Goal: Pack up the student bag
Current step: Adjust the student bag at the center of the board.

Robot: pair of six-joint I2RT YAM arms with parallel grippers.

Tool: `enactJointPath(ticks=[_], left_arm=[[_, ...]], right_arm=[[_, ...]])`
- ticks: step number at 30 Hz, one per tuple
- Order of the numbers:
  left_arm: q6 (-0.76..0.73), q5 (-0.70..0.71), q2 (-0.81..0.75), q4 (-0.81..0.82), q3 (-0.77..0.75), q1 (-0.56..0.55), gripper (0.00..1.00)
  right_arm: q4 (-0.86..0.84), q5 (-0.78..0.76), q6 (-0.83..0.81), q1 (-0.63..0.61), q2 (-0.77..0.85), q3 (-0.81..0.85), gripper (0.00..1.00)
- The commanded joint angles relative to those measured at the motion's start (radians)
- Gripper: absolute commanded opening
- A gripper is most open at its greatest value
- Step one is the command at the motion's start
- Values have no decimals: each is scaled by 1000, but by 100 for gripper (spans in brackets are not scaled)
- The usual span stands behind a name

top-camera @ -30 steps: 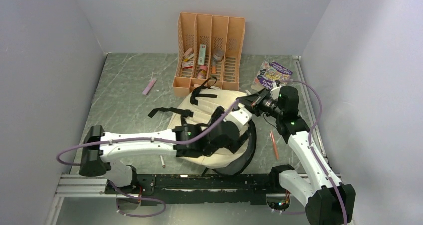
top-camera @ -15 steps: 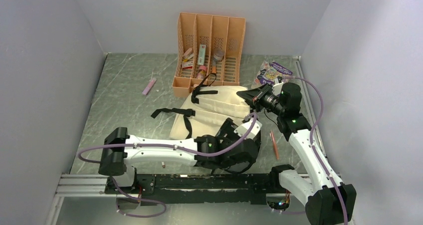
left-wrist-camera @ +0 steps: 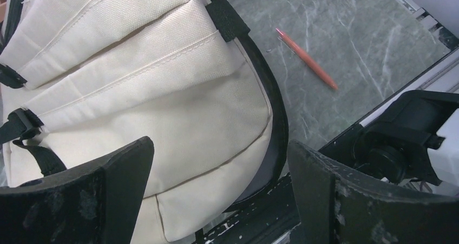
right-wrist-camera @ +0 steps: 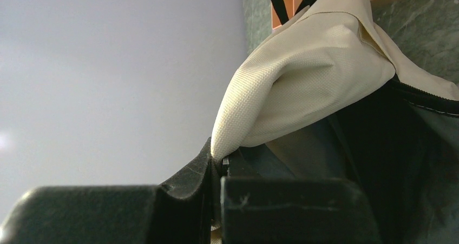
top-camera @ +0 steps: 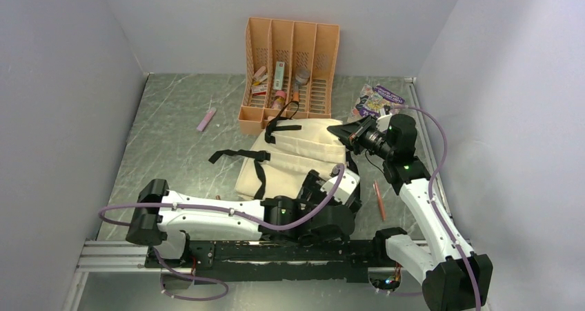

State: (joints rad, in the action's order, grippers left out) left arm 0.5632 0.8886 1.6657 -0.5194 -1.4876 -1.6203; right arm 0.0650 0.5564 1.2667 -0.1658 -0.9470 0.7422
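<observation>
The student bag (top-camera: 293, 156), cream fabric with black straps and black zipper trim, lies flat on the table's middle. My right gripper (top-camera: 343, 129) is shut on the bag's right edge, pinching a fold of cream cloth (right-wrist-camera: 238, 130) by the zipper trim and holding it raised. In the right wrist view the right gripper (right-wrist-camera: 221, 165) shows its jaws pressed together on that fold. My left gripper (top-camera: 331, 204) hangs open over the bag's near right corner. Seen from the left wrist, the left gripper (left-wrist-camera: 219, 200) holds nothing, with the student bag (left-wrist-camera: 151, 87) below its wide-spread fingers (left-wrist-camera: 108, 195).
A red pen (top-camera: 378, 199) lies right of the bag, also in the left wrist view as the red pen (left-wrist-camera: 306, 57). An orange slotted organiser (top-camera: 290, 63) with small items stands behind. A colourful booklet (top-camera: 378, 103) lies at back right, a pink stick (top-camera: 205, 119) at back left. The black rail (top-camera: 276, 252) runs along the near edge.
My left arm has swung off the bag's top toward the near right corner. The right gripper has risen slightly with the bag's edge, and the bag now lies flatter.
</observation>
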Motion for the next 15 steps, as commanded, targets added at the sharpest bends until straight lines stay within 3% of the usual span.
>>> enactJointPath(ticks=[1, 12, 15], left_arm=[[14, 29, 65, 5, -33, -8, 97], [-17, 115, 253, -53, -128, -8, 97], [11, 173, 291, -124, -155, -7, 92]], right_arm=[[-93, -19, -1, 2, 17, 45, 0], [-69, -20, -12, 2, 37, 60, 0], [-68, -21, -13, 2, 43, 60, 0]])
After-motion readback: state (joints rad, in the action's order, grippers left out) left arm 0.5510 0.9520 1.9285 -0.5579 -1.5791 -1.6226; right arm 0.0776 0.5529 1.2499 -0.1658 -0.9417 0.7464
